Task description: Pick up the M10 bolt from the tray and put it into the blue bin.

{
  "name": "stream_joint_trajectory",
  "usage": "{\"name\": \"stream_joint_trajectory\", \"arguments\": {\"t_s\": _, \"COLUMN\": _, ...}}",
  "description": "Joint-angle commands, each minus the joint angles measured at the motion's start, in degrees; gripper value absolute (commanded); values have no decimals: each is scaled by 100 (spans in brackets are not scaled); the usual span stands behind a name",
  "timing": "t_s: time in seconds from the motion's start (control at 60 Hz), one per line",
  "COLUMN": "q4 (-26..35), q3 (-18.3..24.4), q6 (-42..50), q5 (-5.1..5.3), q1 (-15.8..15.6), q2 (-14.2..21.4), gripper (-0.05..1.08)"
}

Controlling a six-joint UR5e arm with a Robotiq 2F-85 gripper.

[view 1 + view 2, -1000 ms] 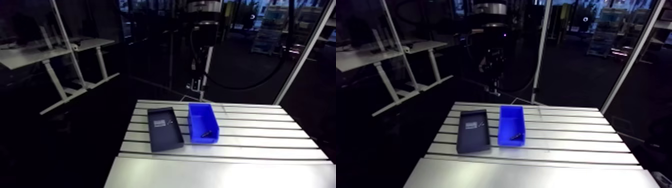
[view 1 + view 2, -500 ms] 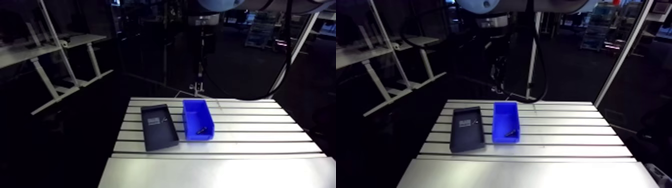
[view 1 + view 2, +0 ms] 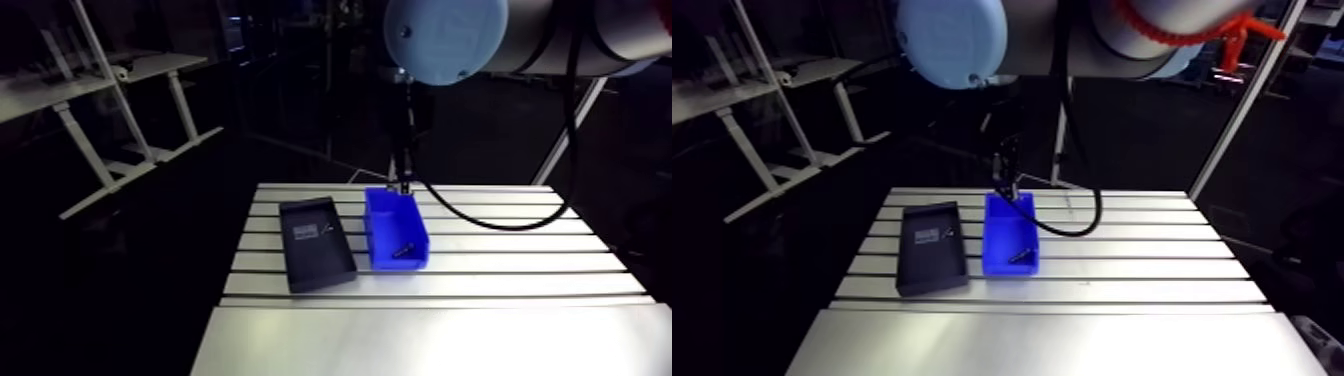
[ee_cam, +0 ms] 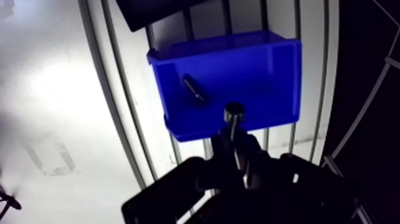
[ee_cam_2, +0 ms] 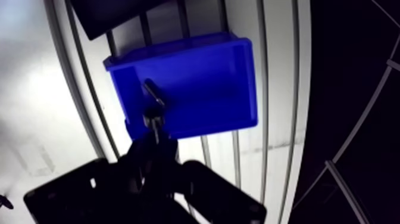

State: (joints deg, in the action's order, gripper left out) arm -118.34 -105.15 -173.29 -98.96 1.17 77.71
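In the wrist view my gripper [image 4: 238,152] is shut on a dark bolt [image 4: 233,113], whose round head sticks out past the fingertips. It hangs above the blue bin [image 4: 262,71], near one long wall. A second dark bolt [image 4: 193,89] lies flat on the bin's floor. In the arm view the gripper [image 3: 1007,178] hangs over the far end of the blue bin [image 3: 383,225], and the lying bolt [image 3: 403,247] is near the bin's front. The black tray [image 3: 312,262] sits just left of the bin, with a white label and a small item [image 3: 325,232] inside.
Tray and bin stand side by side on the slotted aluminium table [image 3: 520,260]. A smooth plate [image 3: 430,340] covers the table's front. The arm's upper link with its light-blue joint cap [image 3: 445,35] spans the scene overhead.
The camera has shifted, and the arm's link and blue cap have come into view. The gripper now shows over the bin's far end. Tray, bin and the lying bolt have not moved.
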Motion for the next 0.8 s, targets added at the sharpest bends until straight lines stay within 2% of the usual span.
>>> {"name": "stream_joint_trajectory", "arguments": {"t_s": 0.017, "q4": -120, "q3": -71, "q6": 8, "q5": 2, "q1": 15, "q2": -185, "gripper": 103}}
{"name": "stream_joint_trajectory", "arguments": {"t_s": 0.45, "q4": -274, "q3": -98, "q6": 26, "q5": 30, "q1": 172, "q2": -565, "gripper": 101}}
{"name": "stream_joint_trajectory", "arguments": {"t_s": 0.8, "q4": -346, "q3": -98, "q6": 51, "q5": 142, "q1": 261, "q2": -823, "gripper": 101}}
